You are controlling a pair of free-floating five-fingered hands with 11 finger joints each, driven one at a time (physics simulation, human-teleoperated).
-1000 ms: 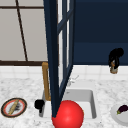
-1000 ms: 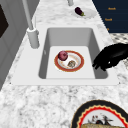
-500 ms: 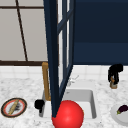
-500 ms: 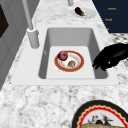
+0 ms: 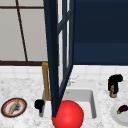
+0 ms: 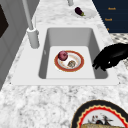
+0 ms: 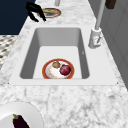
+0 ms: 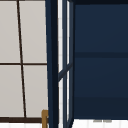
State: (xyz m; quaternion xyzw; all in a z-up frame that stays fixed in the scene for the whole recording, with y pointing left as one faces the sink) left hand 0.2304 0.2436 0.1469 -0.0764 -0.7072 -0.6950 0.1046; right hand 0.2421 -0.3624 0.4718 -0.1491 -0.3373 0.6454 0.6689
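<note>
Left robot hand (image 5: 39,104): I see it at the sink's (image 6: 47,40) front-left rim, fingers curled, holding nothing.
Right robot hand (image 5: 114,81): right of the sink, curled round a small bottle (image 5: 113,93) held above the table (image 5: 22,85).
Plate (image 6: 79,65): in the sink, carrying a red apple (image 6: 62,55).

Kitchen: marble counter (image 6: 37,100), sink (image 6: 71,37), faucet (image 6: 32,35).

Open dark-blue glazed cabinet door (image 5: 58,62) and big red ball (image 5: 68,114) are blocking the white sink basin (image 5: 85,98) right of the left hand (image 5: 39,104). Bottom edge is cutting off the ball and the ornate black-rimmed plate (image 6: 100,117).
</note>
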